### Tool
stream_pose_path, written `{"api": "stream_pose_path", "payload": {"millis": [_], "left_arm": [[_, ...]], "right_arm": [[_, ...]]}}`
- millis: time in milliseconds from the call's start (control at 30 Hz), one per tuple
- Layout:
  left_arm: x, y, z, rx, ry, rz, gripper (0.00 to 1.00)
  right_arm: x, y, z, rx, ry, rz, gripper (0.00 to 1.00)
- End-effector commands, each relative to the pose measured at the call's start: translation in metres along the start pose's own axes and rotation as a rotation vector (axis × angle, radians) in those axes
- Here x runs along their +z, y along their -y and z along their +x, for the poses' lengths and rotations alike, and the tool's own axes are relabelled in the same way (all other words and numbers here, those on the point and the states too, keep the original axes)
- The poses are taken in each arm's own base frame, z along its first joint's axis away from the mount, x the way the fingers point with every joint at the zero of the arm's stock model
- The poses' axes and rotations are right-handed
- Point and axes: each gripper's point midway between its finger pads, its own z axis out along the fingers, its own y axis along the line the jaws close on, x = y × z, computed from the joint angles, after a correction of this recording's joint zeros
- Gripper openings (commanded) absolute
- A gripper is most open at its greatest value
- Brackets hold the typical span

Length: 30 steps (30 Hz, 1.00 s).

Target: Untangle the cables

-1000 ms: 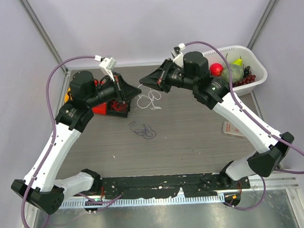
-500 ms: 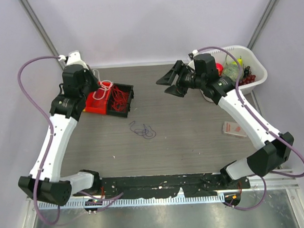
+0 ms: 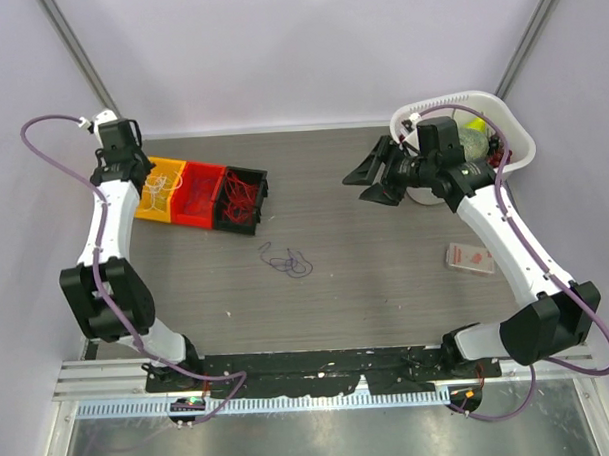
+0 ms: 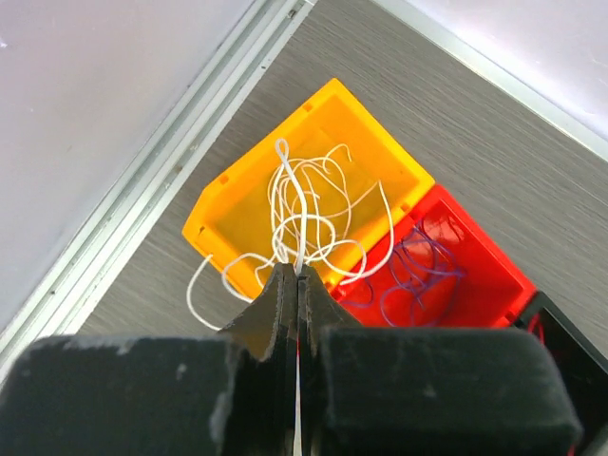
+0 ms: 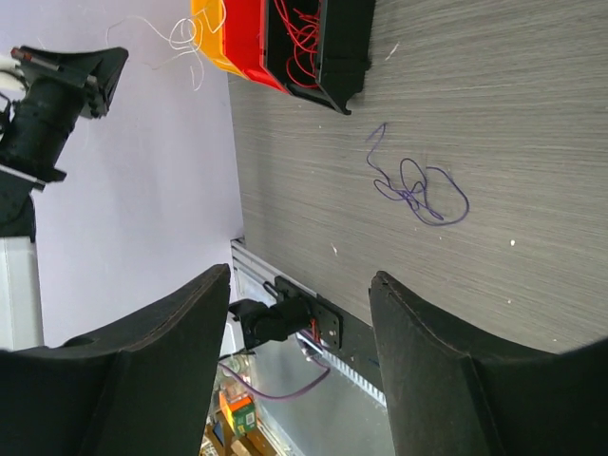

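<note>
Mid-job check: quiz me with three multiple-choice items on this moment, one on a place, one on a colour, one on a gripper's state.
1. Where does the white cable held by the left gripper hang?
A. Over the fruit basket
B. Over the yellow bin
C. Over the red bin

2. What colour are the wires in the black bin?
A. White
B. Green
C. Red

3. What state is the right gripper in?
A. Open, holding nothing
B. Shut on a purple cable
C. Shut on a fruit

Answers:
1 B: in the left wrist view its loops show against the yellow bin, just beyond the closed jaws.
2 C: the right wrist view shows red strands inside it.
3 A: its fingers stand wide apart with nothing between them.
</note>
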Motion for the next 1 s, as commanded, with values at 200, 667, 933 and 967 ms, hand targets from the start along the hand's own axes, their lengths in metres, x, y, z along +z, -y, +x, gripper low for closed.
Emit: {"api": "stream_pose_path", "payload": {"millis": [200,667,933,967], "left_arm": [[0.099,0.019,0.011,0.052,0.017,0.015,0.00],[0.069,0.014,0.014,-0.014,-0.140,-0.054,0.63],[-0.062,0.040,0.045,0.005,-0.150,0.102,0.85],[-0.080,0.052,0.064,0.064,-0.177,0.149,0.82]], "right_arm": [[0.000,0.016,0.004,-0.040,-0.037,0.019,0.65],[0.050,0.050,0.067,-0.297,-0.204,0.160,0.64],[0.112,0.073,0.138,-0.464,-0.362,0.176,0.64],[0.118,0.075,0.143,-0.496,-0.368,0.164,0.64]]}}
